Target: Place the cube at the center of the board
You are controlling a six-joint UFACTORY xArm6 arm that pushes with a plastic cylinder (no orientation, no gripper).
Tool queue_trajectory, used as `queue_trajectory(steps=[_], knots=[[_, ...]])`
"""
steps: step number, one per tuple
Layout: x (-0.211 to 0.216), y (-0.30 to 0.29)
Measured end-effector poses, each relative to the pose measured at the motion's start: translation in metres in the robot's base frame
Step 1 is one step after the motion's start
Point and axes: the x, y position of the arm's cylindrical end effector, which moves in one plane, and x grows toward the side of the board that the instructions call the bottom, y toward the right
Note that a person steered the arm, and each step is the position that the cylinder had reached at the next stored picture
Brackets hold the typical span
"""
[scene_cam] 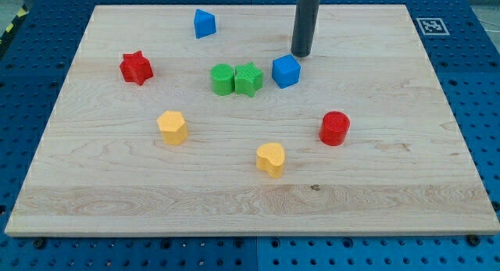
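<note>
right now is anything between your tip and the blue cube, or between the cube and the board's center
Nothing sits between my tip and the blue cube; the tip is just above it toward the view's top. Two green blocks sit just left of the cube, near the center, and could crowd the spot.

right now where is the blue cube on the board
The blue cube sits a little toward the view's right and top of the board's centre, just right of the two green blocks, with my tip close above it.
</note>
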Motion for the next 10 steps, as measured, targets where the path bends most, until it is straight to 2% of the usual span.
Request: queue_trajectory(steps=[2, 3, 4, 7, 10], knots=[[0.026, -0.001], [0.030, -0.002], [0.009, -0.002], [0.046, -0.002], [0.052, -0.005]])
